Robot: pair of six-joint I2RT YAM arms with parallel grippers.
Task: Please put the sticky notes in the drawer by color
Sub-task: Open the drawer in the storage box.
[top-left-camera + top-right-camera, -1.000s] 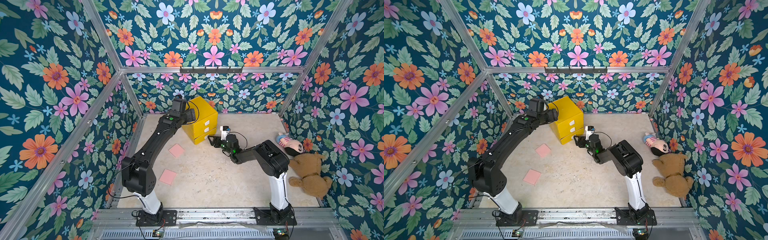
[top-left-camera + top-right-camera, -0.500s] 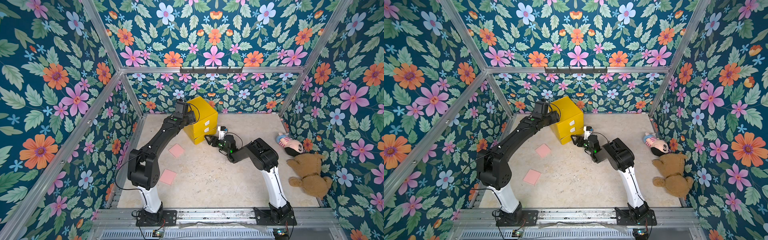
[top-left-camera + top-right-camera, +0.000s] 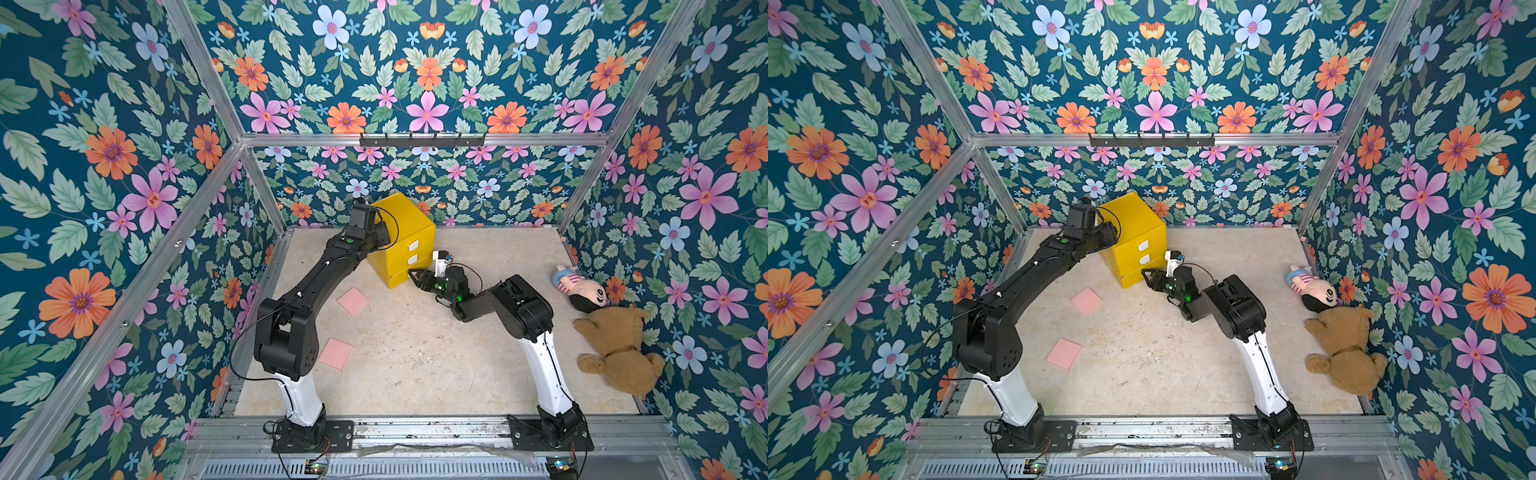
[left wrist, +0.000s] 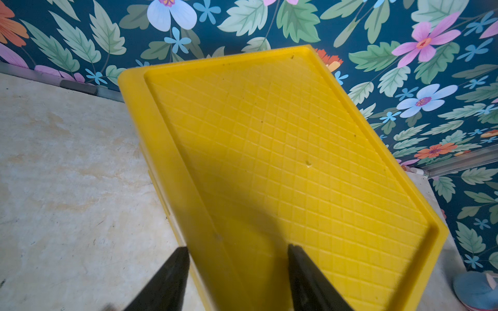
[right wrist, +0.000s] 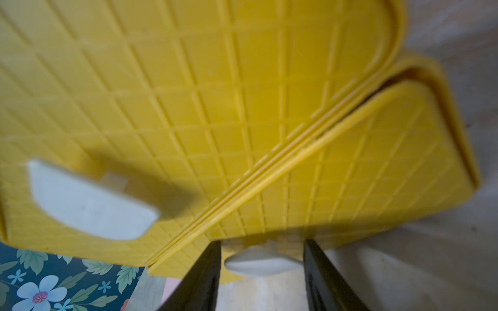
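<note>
drawer handle (image 5: 258, 262) sits between right gripper (image 5: 261, 242) jaws.

The drawer (image 3: 405, 224) is standing at the back. Sticky notes (image 3: 353, 300) are lying before it leftward, plush toys (image 3: 615, 345) rightward.

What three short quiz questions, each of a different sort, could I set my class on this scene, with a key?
1. How many pink sticky notes lie on the table?
2. The right gripper has its fingers either side of the white handle of which drawer: A top, B middle, C bottom?
3. True or false: the left gripper hovers over the teddy bear.
Key: 1. two; 2. C; 3. false, it is at the yellow cabinet's top edge.
</note>
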